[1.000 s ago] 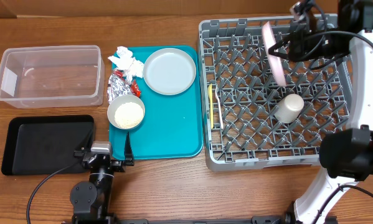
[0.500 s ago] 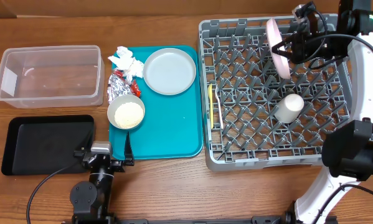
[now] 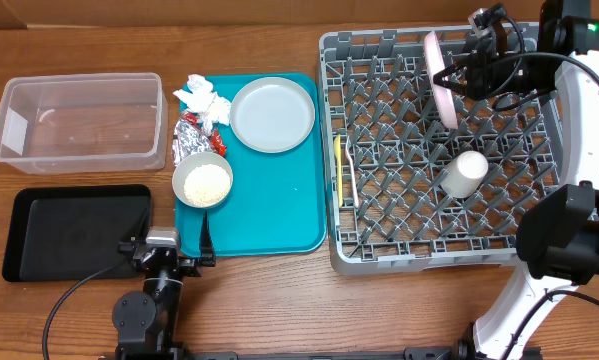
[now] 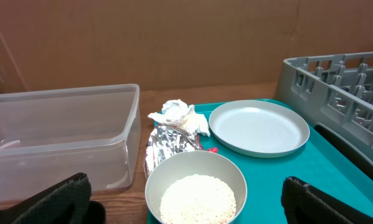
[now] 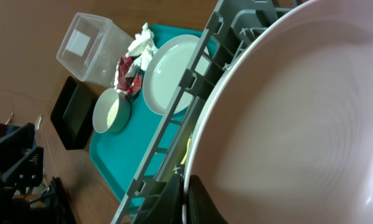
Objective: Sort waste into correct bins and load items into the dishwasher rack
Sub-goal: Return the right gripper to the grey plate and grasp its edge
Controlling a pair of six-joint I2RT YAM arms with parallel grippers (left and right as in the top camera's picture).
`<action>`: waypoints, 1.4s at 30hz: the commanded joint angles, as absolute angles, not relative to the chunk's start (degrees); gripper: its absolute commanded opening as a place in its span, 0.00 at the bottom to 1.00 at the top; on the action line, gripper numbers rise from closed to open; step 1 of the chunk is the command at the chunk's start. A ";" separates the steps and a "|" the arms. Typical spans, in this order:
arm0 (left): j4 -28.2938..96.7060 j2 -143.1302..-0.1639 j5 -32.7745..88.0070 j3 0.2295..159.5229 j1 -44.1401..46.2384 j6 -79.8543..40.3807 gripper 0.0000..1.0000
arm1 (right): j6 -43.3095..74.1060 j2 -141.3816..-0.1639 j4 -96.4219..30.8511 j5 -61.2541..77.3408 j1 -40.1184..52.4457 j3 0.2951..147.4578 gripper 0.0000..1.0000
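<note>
The brown wooden counter (image 3: 259, 300) has a smooth, satin grain. The clear rectangular plastic tub (image 3: 79, 78) is glossy and see-through. The shallow black rectangular tray (image 3: 79, 230) is matt plastic. The teal plastic tray (image 3: 269, 200) is smooth with a soft sheen. The crumpled silver foil wrapper (image 3: 190, 142) glints, metallic and creased, and the crumpled white tissue (image 3: 203, 97) is soft matt paper. The pale grey-green round plate (image 3: 272, 114) and pinkish-white round plate (image 3: 442, 85) look smooth and glazed. The heap of white rice grains (image 3: 203, 184) is dull and granular. The large grey plastic rack (image 3: 429, 255) is matt.
</note>
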State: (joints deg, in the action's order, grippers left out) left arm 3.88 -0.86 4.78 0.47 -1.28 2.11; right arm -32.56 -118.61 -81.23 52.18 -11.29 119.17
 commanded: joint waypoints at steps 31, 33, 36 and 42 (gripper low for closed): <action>3.99 -0.25 5.39 0.27 -1.91 2.81 1.00 | -21.98 -109.69 -78.35 53.21 -9.28 122.83 0.41; 3.97 -0.25 5.39 0.27 -1.91 2.81 1.00 | -21.98 -106.74 -78.65 53.15 -6.61 122.83 0.48; 3.99 -0.25 5.39 0.27 -1.91 2.81 1.00 | -21.98 -103.55 -79.44 50.76 1.87 122.83 0.56; 3.97 -0.25 5.39 0.27 -1.91 2.81 1.00 | -16.19 -105.65 -75.00 28.29 26.28 118.87 0.65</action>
State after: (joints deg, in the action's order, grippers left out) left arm 3.86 -0.86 4.78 0.47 -1.28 2.11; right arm -19.49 -103.55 -76.95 42.50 18.26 121.51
